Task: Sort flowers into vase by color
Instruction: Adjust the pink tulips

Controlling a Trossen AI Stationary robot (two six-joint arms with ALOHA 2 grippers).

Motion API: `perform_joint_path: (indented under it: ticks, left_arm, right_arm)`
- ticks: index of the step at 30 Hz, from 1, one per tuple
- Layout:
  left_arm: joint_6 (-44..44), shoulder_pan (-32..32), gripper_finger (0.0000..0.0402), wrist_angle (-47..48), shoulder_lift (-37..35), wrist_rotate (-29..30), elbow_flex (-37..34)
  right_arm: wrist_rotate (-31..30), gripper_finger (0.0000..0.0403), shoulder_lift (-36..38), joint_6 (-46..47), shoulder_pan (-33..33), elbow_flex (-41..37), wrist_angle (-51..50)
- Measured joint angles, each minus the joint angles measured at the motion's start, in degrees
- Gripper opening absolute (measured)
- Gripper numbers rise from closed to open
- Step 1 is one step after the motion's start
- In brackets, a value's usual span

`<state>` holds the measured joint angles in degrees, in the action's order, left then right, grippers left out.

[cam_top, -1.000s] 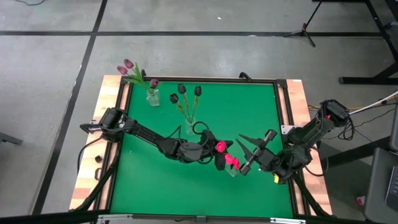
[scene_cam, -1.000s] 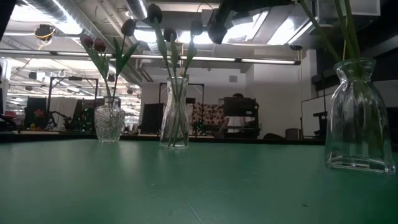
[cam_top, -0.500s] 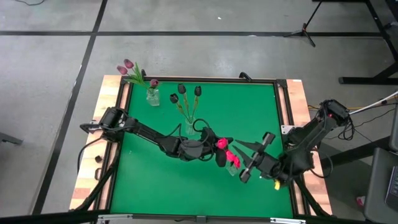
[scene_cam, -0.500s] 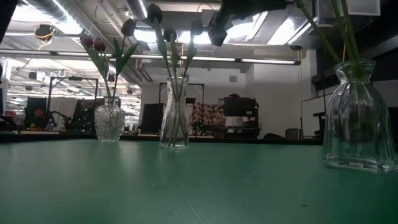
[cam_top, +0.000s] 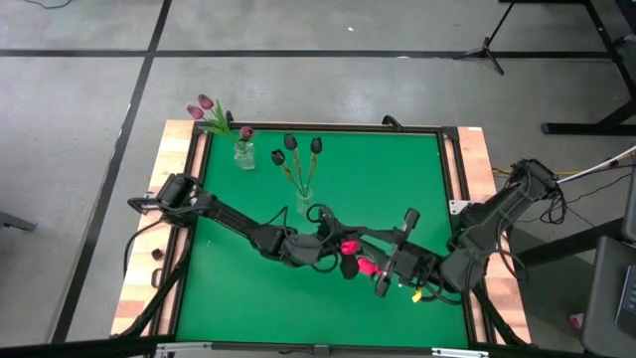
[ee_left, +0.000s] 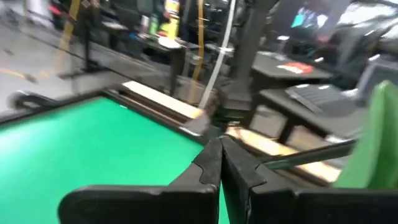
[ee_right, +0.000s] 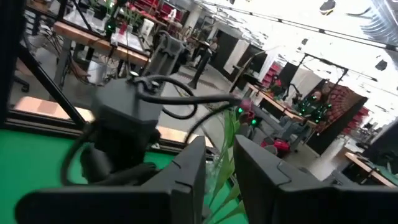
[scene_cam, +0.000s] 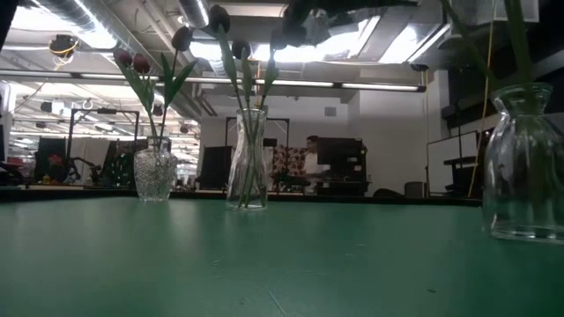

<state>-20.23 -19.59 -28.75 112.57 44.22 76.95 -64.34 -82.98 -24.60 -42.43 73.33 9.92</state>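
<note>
green table (cam_top: 397, 179), pink-red tulips (cam_top: 350, 247) (stems green)

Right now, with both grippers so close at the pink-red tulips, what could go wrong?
1. The right gripper appears to hold the green stems that stand in the clear glass vase; a sideways pull could tip the vase.
2. The shut left gripper sits right beside the bright pink-red tulip heads and the right gripper; the arms could collide or crush a head.

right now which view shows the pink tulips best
The high view: the pink tulips show bright between both arms. The low view has only their vase and stems at its edge; the right wrist view catches green stems between its jaws; the left wrist view shows one leaf.
</note>
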Motion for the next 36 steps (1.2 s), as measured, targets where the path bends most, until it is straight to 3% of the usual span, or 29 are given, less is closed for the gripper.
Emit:
perform_joint_path:
  ticks: [9, 13, 19, 26, 36]
  left_arm:
    - [10.3, -3.6, 0.0000, 8.1, 0.0, 12.9, 0.0]
    - [12.1, -4.8, 0.0000, 11.8, 0.0, 13.7, 0.0]
    - [11.8, -5.9, 0.0000, 14.2, 0.0, 7.0, 0.0]
    - [16.9, -3.8, 0.0000, 9.0, 0.0, -16.2, 0.0]
    - [18.9, 3.0, 0.0000, 3.9, 0.0, -24.0, -0.1]
  right_arm:
    - [0.1, 0.0083, 0.0, 1.0, 0.0, 0.0, -1.5]
    - [-1.3, 0.0083, 0.0, 0.1, -0.8, 0.0, -1.4]
    - [-1.6, 0.0083, 0.0, 0.2, -1.2, 0.0, -1.3]
    - [-1.0, 0.0083, 0.0, 0.3, -1.2, 0.0, -0.6]
    - [-1.0, 0.0083, 0.0, 0.3, -2.7, 0.0, -0.6]
